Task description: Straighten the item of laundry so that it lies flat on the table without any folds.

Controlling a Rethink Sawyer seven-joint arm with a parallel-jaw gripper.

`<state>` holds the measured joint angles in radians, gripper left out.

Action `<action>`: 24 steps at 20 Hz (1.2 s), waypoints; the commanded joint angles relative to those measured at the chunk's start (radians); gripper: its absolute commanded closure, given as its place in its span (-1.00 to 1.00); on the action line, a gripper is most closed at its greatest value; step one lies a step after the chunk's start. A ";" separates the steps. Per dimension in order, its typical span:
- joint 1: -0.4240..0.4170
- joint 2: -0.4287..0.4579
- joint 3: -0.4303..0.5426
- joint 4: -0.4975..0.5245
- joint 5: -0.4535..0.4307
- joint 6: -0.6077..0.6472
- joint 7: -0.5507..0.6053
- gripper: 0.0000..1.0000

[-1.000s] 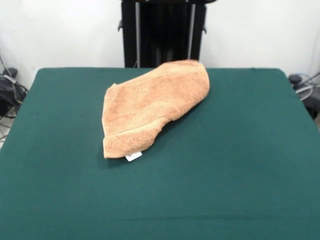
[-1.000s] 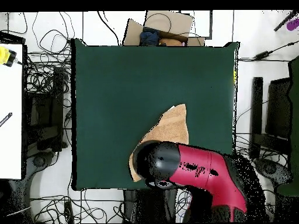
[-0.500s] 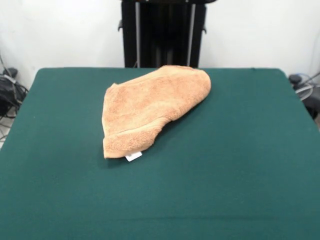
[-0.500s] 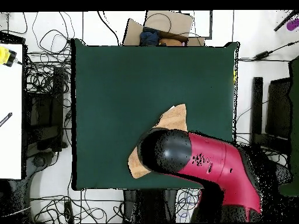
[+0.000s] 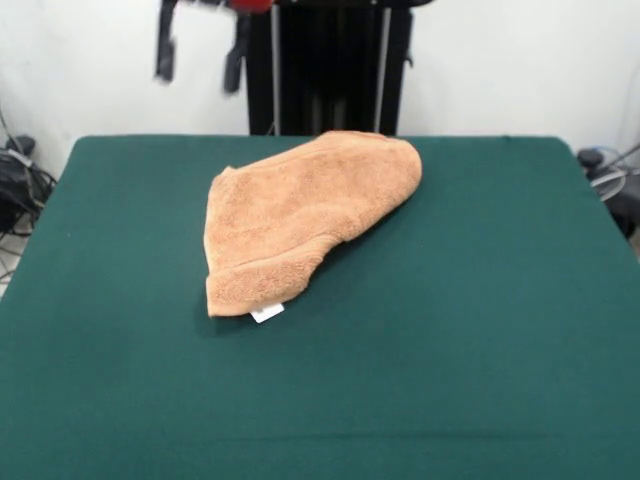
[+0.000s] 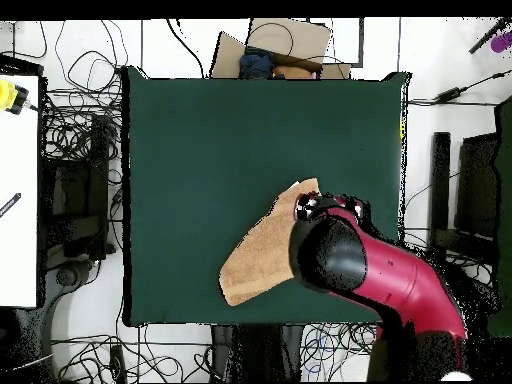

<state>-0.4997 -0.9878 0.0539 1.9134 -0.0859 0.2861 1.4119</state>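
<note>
A dark green bench (image 5: 480,330) carries a folded orange-tan towel (image 5: 300,215), lying toward the bench's far edge, its white tag (image 5: 266,313) poking from the near corner. The red arm (image 6: 385,275) overlaps the towel's edge from above; the gripper (image 5: 200,48) hangs high over the bench, two fingers (image 5: 164,50) apart, empty.

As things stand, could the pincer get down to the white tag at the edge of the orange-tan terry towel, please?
Probably yes. The pincer hangs high above the green felt table, apart from the orange-tan terry towel. The white tag lies exposed at the towel's edge, with nothing over it.
</note>
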 commanded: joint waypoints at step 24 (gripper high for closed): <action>-0.069 0.486 0.159 -0.030 -0.260 -0.096 0.045 -1.00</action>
<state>-0.5755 -0.5772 0.0969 1.9194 -0.2918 0.2153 1.4119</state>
